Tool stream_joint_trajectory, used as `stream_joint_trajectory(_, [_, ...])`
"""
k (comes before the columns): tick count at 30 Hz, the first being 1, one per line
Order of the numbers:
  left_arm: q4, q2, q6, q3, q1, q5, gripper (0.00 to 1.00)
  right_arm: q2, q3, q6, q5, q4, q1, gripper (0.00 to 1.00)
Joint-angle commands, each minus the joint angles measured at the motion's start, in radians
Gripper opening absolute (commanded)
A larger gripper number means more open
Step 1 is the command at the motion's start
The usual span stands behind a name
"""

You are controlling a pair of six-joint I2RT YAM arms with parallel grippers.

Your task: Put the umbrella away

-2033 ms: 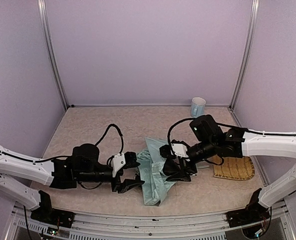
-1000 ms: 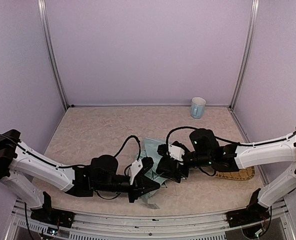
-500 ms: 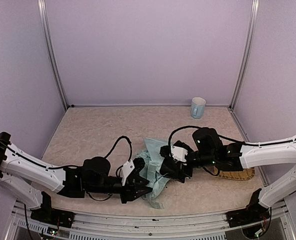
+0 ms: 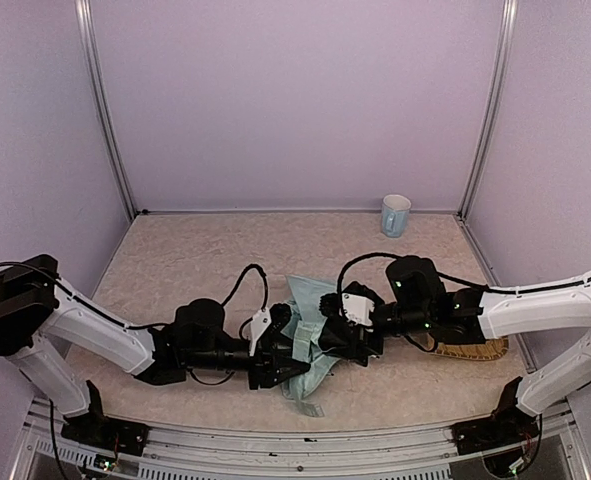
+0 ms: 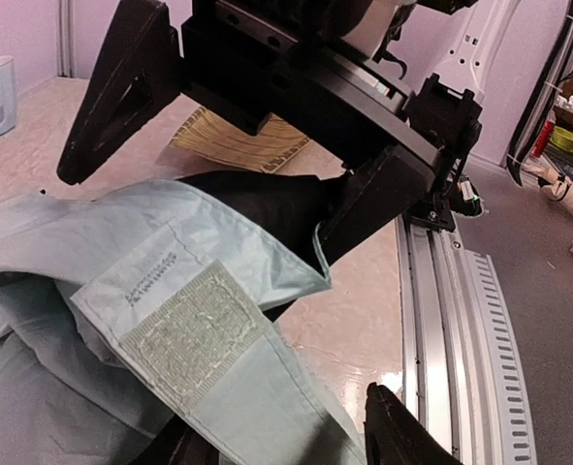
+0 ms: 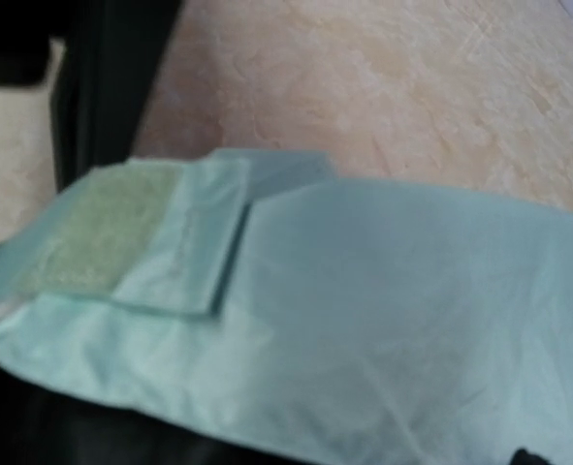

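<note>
Toward the near middle of the table (image 4: 205, 255), we see the umbrella (image 4: 304, 298) lying as a crumpled heap of pale mint fabric with black lining showing, between the two grippers. We find the left gripper (image 4: 287, 362) at its near-left edge, jaws parted, with the umbrella's closing strap (image 5: 194, 329) and its fuzzy patch lying loosely between the fingers (image 5: 393, 431). We find the right gripper (image 4: 333, 345) low over the heap's right side, jaws spread wide and gripping nothing that we can make out. Right of it lies a woven mat (image 4: 472, 350). At the far right stands a pale blue mug (image 4: 395, 214), well apart from the umbrella.
</note>
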Motion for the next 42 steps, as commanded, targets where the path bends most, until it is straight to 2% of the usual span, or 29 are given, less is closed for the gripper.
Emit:
stream_joint_trajectory(1, [0.024, 0.057, 0.009, 0.052, 0.011, 0.130, 0.37, -0.022, -0.014, -0.015, -0.011, 0.045, 0.003, 1.00])
stream_joint_trajectory(4, [-0.021, 0.046, 0.057, 0.076, -0.021, 0.145, 0.02, -0.008, -0.008, -0.022, -0.006, 0.040, 0.001, 1.00])
stream_joint_trajectory(5, [-0.031, 0.034, 0.063, 0.072, -0.027, 0.143, 0.00, -0.002, -0.005, -0.023, 0.007, 0.034, 0.000, 1.00])
stream_joint_trajectory(9, [-0.103, -0.012, 0.024, 0.031, -0.012, 0.121, 0.00, 0.001, 0.024, -0.029, 0.029, -0.050, -0.003, 1.00])
stream_joint_trajectory(13, [-0.204, -0.032, -0.008, -0.013, 0.002, 0.091, 0.00, -0.006, 0.092, -0.033, 0.003, -0.236, -0.003, 1.00])
stream_joint_trajectory(19, [-0.292, -0.008, -0.010, -0.021, 0.002, 0.058, 0.00, -0.031, 0.164, -0.094, -0.181, -0.467, -0.003, 1.00])
stream_joint_trajectory(25, [-0.408, 0.036, 0.027, 0.018, 0.002, -0.044, 0.00, -0.131, 0.208, -0.138, -0.422, -0.482, -0.002, 1.00])
stream_joint_trajectory(29, [-0.480, 0.058, 0.044, 0.049, -0.004, -0.072, 0.00, -0.181, 0.225, -0.132, -0.472, -0.466, -0.003, 1.00])
stream_joint_trajectory(31, [-0.485, 0.052, 0.054, 0.058, -0.016, -0.071, 0.00, -0.199, 0.219, -0.109, -0.435, -0.409, -0.004, 1.00])
stream_joint_trajectory(33, [-0.482, 0.029, 0.076, 0.062, -0.040, -0.070, 0.00, -0.189, 0.193, -0.054, -0.275, -0.321, -0.005, 1.00])
stream_joint_trajectory(36, [-0.478, -0.017, 0.095, 0.065, -0.060, -0.040, 0.00, -0.070, 0.220, -0.028, -0.059, -0.333, -0.043, 1.00])
stream_joint_trajectory(38, [-0.481, -0.047, 0.096, 0.063, -0.063, 0.005, 0.00, 0.040, 0.270, -0.023, -0.029, -0.371, -0.099, 1.00])
stream_joint_trajectory(42, [-0.507, -0.090, 0.093, 0.053, -0.090, 0.033, 0.00, 0.245, 0.351, -0.093, -0.066, -0.421, -0.157, 1.00])
